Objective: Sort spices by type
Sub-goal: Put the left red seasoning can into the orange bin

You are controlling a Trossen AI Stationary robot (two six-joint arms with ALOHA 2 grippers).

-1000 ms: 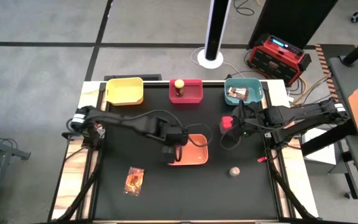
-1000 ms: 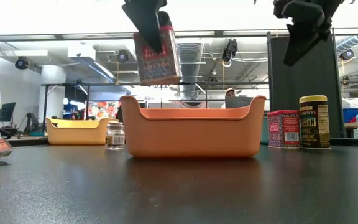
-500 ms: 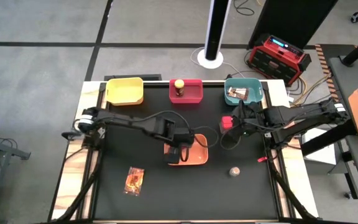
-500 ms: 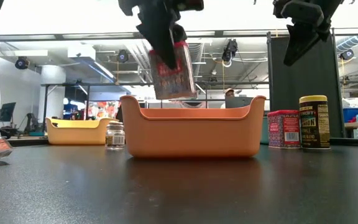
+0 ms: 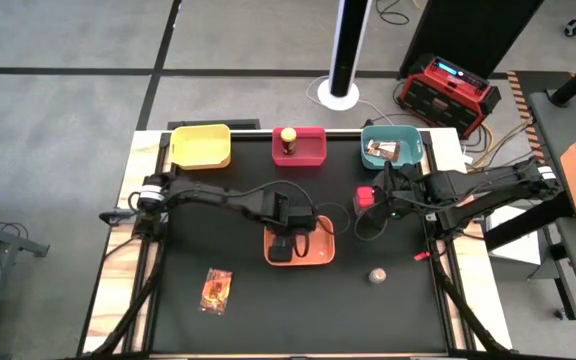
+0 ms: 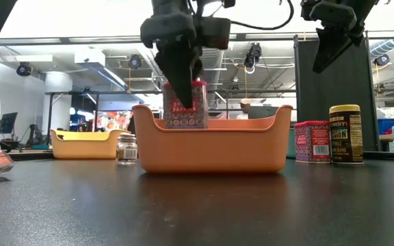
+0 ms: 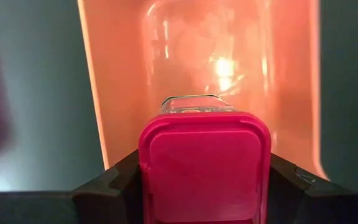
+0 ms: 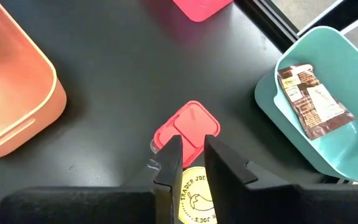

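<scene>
Lighting is even and diffuse in the high view; the black table shows no hard shadows. The low view is backlit: bright ceiling fixtures and a washed-out upper band leave both arms as dark silhouettes, while the orange tray casts a soft reflection on the glossy tabletop. In the left wrist view, the red tub is close and slightly soft; a bright glare spot sits on the tray floor beyond it, and a blurred dark patch fills one edge. The right wrist view is sharp and evenly lit.
</scene>
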